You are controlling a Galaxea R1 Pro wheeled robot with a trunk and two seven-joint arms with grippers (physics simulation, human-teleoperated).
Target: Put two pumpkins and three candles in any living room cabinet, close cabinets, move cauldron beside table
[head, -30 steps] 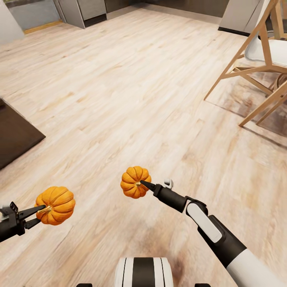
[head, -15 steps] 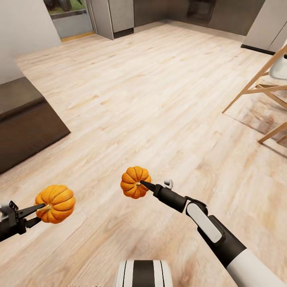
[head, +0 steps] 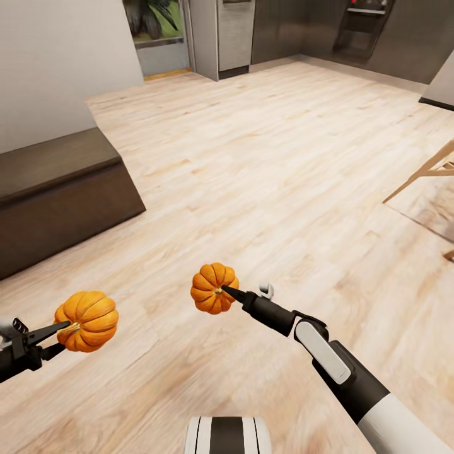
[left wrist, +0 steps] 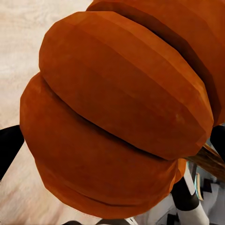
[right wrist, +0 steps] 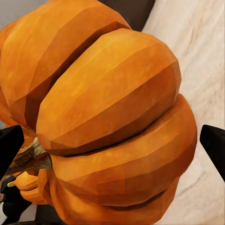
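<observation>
I hold two ribbed orange pumpkins above the plank floor. My left gripper (head: 63, 331) is shut on one pumpkin (head: 88, 321) at the lower left of the head view. That pumpkin (left wrist: 122, 112) looms huge in the left wrist view. Near the centre, my right gripper (head: 226, 291) is shut on the other pumpkin (head: 213, 288), pinching it at the stem end. It bulges close in the right wrist view (right wrist: 108, 117), between dark fingertips (right wrist: 213, 143). The end of the long low dark-brown cabinet (head: 60, 189) stands at the left, its front shut. Candles and cauldron are out of view.
Light wood floor (head: 265, 157) stretches ahead to grey kitchen units (head: 236, 31) and a dark oven wall (head: 366, 28). An off-white wall (head: 57, 63) rises behind the cabinet. Pale wooden chair legs (head: 422, 176) poke in at the right edge.
The whole view has swung: the cabinet has slid further into the picture from the left and the chair has slipped off to the right. Both grippers keep their pumpkins in the same pose.
</observation>
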